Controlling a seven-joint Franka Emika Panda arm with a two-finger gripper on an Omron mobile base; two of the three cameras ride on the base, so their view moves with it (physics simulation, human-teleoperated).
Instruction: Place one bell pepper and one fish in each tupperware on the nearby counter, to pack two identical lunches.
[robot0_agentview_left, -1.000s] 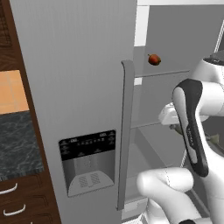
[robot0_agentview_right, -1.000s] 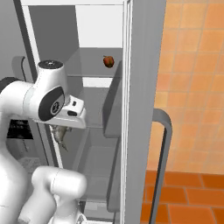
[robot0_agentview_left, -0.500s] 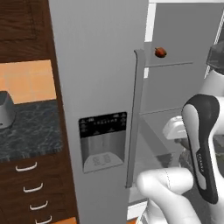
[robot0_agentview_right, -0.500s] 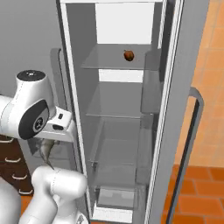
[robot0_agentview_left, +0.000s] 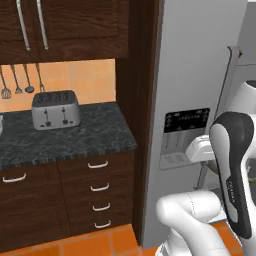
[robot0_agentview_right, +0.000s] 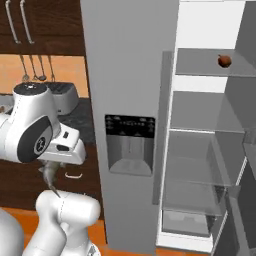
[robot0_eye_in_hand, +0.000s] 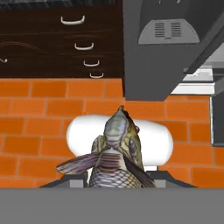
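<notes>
now the toaster (robot0_agentview_left: 56, 109) and counter (robot0_agentview_left: 65, 140) show, fish (robot0_eye_in_hand: 117, 153) in gripper (robot0_eye_in_hand: 116, 181).

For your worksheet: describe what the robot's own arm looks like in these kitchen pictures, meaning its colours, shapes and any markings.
The arm is built of glossy white, rounded, tube-like segments. Dark grey bands wrap the joints, and one dark band carries small pale lettering, too small to read. A round dark cap with a small mark sits on the big joint in the right base view. No loose cables show.
</notes>
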